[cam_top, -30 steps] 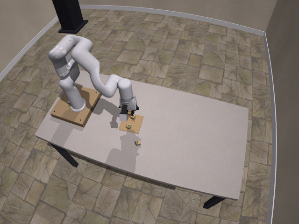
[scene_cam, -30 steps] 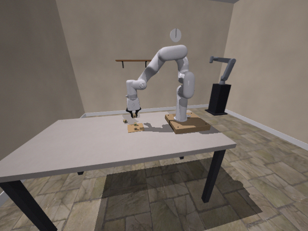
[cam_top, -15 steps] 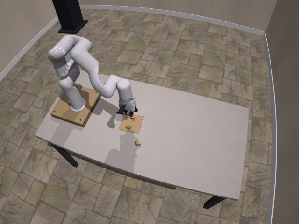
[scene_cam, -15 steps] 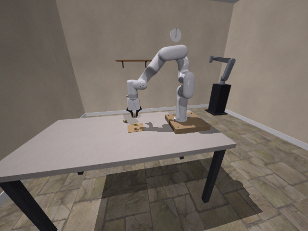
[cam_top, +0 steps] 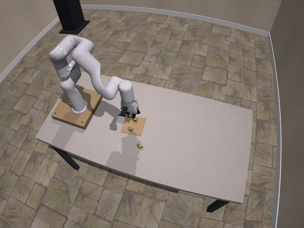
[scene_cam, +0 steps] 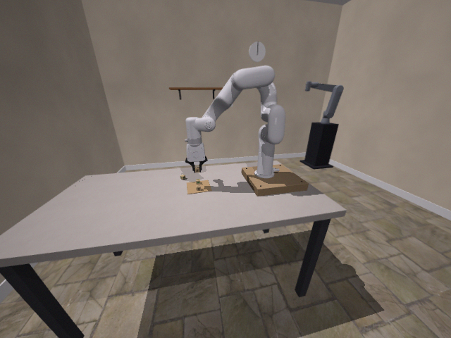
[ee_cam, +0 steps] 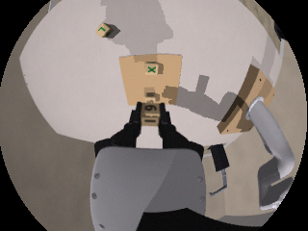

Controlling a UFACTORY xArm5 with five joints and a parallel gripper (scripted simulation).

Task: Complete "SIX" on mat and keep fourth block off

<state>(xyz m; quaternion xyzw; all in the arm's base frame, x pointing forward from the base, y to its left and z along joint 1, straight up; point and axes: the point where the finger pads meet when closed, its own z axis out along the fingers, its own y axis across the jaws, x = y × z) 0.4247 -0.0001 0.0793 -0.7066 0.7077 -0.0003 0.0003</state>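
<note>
Clamping a wooden block point(cam_top: 131, 115) point(scene_cam: 196, 169) point(ee_cam: 150, 114) between the fingers of the claw point(cam_top: 131, 115) point(scene_cam: 196, 170) point(ee_cam: 150, 109), and holding it up in the air, apart from the table point(cam_top: 196, 137) point(scene_cam: 127, 203) point(ee_cam: 72, 87). Showing dark marks on two of the held block's faces in the wrist view, one like a 9 or a 6, the other a plain bar. Pointing the claw downward, near the left end of the mat point(cam_top: 140, 125) point(scene_cam: 192, 189) point(ee_cam: 168, 79). Seeing the left block point(cam_top: 135, 118) point(scene_cam: 198, 188) point(ee_cam: 149, 93) resting on the mat, partly shaded, with its mark unclear. Seeing the X block point(cam_top: 130, 128) point(scene_cam: 197, 182) point(ee_cam: 151, 69) lying farther right on the mat, its green letter on top, with a gap between the two. Finding the loose block point(cam_top: 140, 145) point(scene_cam: 182, 177) point(ee_cam: 103, 30) sitting off the mat, beyond its right end, turned askew, its green mark too small to name surely.
</note>
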